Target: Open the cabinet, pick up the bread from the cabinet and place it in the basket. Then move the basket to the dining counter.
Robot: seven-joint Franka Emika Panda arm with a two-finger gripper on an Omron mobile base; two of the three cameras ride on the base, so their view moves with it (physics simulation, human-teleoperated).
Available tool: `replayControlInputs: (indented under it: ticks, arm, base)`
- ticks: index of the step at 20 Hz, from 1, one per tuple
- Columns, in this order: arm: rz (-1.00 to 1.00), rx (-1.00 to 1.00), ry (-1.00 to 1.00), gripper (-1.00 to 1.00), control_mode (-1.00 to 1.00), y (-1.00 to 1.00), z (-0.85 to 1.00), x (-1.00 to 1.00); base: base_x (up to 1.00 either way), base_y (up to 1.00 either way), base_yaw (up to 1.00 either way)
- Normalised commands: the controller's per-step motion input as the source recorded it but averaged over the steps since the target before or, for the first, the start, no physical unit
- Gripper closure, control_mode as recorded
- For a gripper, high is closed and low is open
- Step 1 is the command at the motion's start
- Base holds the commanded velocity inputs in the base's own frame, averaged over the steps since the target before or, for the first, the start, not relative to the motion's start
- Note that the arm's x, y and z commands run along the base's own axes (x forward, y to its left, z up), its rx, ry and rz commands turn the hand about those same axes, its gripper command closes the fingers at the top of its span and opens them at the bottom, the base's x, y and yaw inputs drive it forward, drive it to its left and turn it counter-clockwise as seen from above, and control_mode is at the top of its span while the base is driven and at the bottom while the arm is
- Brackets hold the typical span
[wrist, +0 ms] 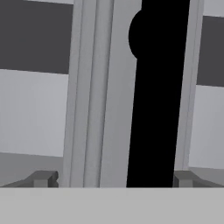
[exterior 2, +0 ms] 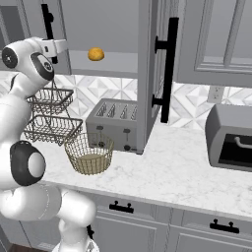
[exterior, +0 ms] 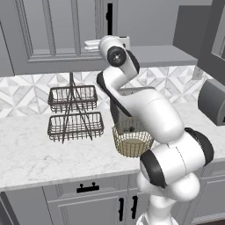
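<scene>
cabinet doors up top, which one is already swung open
The door right of the bread: it stands edge-on, jutting over the counter above the toaster, leaving the bread shelf exposed. The door at the tool is shut.

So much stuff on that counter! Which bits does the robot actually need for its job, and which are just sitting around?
Needed:
- cabinet, right door already swung open
- bread on the cabinet shelf
- basket on the worktop
- gripper, open, facing a black door handle

Just there:
- toaster
- two-tier wire rack
- dark appliance at the right
</scene>
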Motion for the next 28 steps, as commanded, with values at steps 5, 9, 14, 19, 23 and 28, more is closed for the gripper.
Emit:
replayControlInputs:
  ticks: [5,9,14,19,23,28]
  arm:
    - [-0.04,0.0,0.02,-1.0,-1.0,0.31,0.0,0.54]
    - [0.0,0.0,0.05,-1.0,-1.0,0.24,0.0,0.74]
    - [0.0,0.0,0.05,1.0,-1.0,0.54,-0.24,0.84]
    - [0.07,0.01,0.03,1.0,-1.0,1.0,-0.28,0.07]
    - [0.14,0.04,0.0,1.0,-1.0,1.0,-0.25,-0.13]
    - [0.14,0.09,0.02,1.0,-1.0,1.0,-0.05,-0.63]
  base:
    - [0.0,0.0,0.0]
    - [0.0,0.0,0.0]
    - [0.0,0.0,0.0]
    - [0.0,0.0,0.0]
    - [0.0,0.0,0.0]
    - [0.0,0.0,0.0]
